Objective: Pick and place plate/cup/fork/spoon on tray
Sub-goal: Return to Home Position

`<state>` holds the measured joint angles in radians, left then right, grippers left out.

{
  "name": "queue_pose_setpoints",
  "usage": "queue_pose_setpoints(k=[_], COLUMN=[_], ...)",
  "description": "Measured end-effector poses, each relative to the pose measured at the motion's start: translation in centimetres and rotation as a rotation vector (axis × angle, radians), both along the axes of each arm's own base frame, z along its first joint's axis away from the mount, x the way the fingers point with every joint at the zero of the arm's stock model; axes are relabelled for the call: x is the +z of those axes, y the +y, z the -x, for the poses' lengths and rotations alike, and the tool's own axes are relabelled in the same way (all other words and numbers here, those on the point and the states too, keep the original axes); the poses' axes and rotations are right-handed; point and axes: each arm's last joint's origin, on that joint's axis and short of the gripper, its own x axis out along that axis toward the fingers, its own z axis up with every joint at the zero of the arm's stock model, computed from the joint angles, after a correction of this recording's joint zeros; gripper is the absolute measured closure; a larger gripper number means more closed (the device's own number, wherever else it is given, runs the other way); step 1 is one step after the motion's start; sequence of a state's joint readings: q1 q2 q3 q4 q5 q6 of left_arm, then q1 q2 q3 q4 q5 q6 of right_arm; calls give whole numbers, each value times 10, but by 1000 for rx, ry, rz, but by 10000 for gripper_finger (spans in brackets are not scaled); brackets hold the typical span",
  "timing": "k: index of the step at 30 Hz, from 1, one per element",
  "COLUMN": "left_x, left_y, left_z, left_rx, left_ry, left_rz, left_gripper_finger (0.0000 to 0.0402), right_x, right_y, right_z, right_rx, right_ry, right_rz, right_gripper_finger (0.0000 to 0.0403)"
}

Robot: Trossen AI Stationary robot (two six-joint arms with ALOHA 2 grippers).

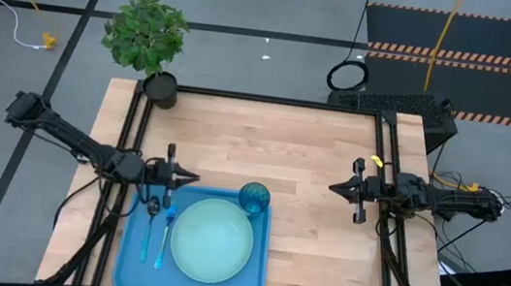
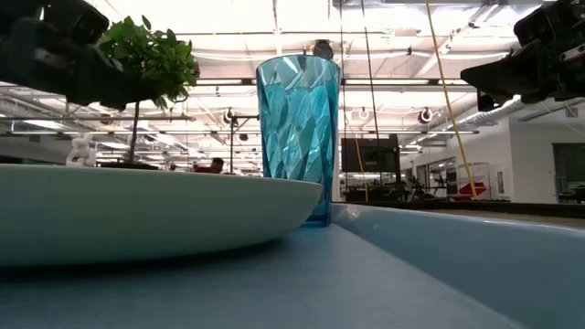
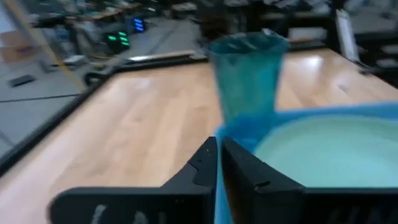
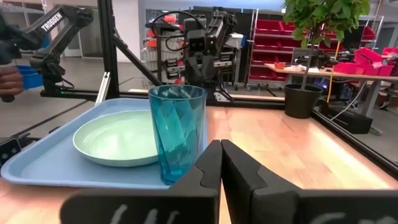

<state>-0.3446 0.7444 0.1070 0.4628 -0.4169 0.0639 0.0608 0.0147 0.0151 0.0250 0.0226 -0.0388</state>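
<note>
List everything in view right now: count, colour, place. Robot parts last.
table: 1, light wood, black frame.
tray: 1, bright blue, near edge of the table, left of centre.
plate: 1, pale mint green, on the tray.
cup: 1, translucent teal, upright in the tray's far right corner, beside the plate.
fork: 1, light blue handle, on the tray left of the plate.
spoon: 1, light blue handle, dark bowl, left of the fork.
potted plant: 1, green, dark pot, far left table corner.
left gripper: shut, above the tray's far edge.
right gripper: shut, above the table's right side.
</note>
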Motion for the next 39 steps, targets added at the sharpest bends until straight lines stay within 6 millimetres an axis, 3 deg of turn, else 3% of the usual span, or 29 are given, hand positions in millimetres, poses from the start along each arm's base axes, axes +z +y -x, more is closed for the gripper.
queue_pose_setpoints(k=[9, 21, 39], left_x=[-14, -4, 2], left_y=[2, 1, 22], left_z=[15, 25, 45], left_rx=[-70, -222, -101], left_ry=[-52, -122, -184], left_rz=[8, -89, -98], left_gripper_finger=[398, 399, 396], right_x=[2, 2, 2], right_y=[0, 0, 0], right_z=[0, 0, 0], right_rx=[-2, -2, -2], right_ry=[-16, -22, -23], right_rz=[-1, -2, -2], right_gripper_finger=[403, 403, 403])
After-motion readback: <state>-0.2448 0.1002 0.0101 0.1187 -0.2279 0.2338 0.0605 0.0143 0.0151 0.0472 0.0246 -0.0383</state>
